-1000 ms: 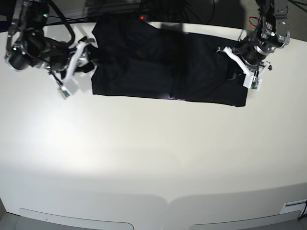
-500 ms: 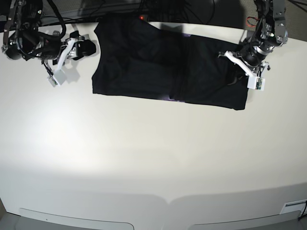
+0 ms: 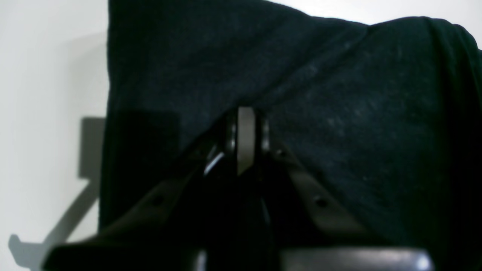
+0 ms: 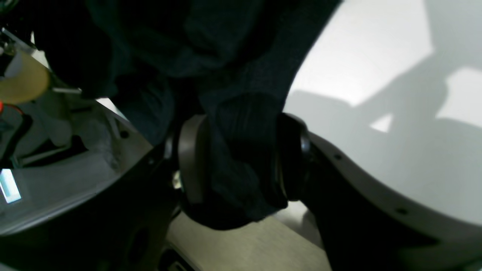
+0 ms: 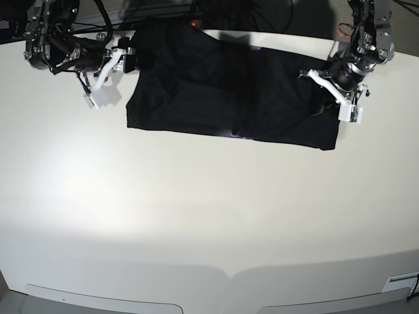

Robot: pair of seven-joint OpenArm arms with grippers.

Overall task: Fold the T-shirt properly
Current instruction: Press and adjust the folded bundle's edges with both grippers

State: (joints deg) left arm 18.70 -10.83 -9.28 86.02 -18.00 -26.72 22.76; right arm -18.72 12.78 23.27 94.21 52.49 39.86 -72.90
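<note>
Black knit cloth, soft and limp: the T-shirt point(image 5: 229, 91) lying spread along the far side of the white tabletop point(image 5: 196, 216), partly folded, plain side up.

Base view: left hand point(image 5: 327, 88) resting at the cloth's edge on that view's right; right hand point(image 5: 127, 59) at the opposite corner. Judged light, unable to keep its shape, likely sagging and sliding on the smooth surface; best taken by pinching hem or corner at both ends.

Left wrist view: left hand point(image 3: 245, 139) pressed nearly closed, fabric point(image 3: 320, 94) tenting up around its tips; a fold pinched between them probable, not certain.

Right wrist view: right hand point(image 4: 241, 158) part open around a bunched wad of cloth point(image 4: 233, 150), not yet gripping it.

Print side hidden throughout; sleeves and collar not distinguishable; wrist views blurred and dark.
</note>
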